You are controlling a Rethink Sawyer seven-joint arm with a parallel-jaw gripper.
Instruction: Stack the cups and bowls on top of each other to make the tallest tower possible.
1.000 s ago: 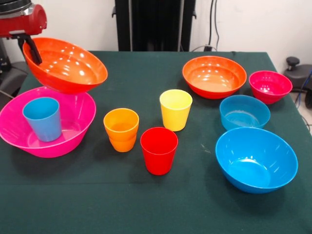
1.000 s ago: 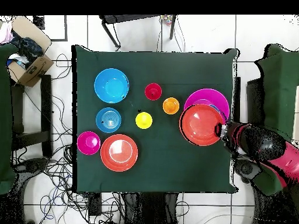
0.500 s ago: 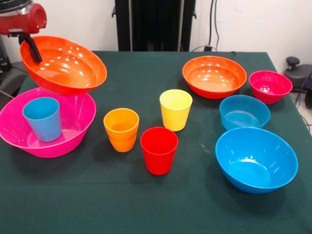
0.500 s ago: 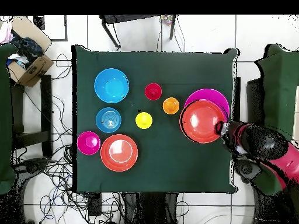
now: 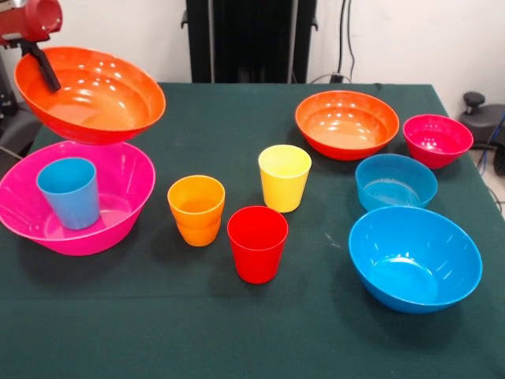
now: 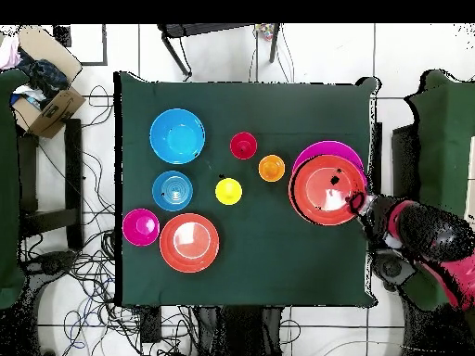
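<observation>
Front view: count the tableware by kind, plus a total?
Cups: 4 – light blue cup, orange cup, yellow cup, red cup.
Bowls: 6 – pink bowl, orange-red bowl held up by the hand, second orange-red bowl, magenta bowl, small blue bowl, large blue bowl.
Total: 10

arm [image 6: 429, 234]: red shell, black joints | gripper [image 5: 39, 65]: black, slim

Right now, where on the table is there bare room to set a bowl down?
Bare cloth runs along the front edge, below the red cup and large blue bowl. Another patch lies between the held orange bowl and the resting orange bowl. The cups' middle cluster and right-side bowls are crowded.
</observation>
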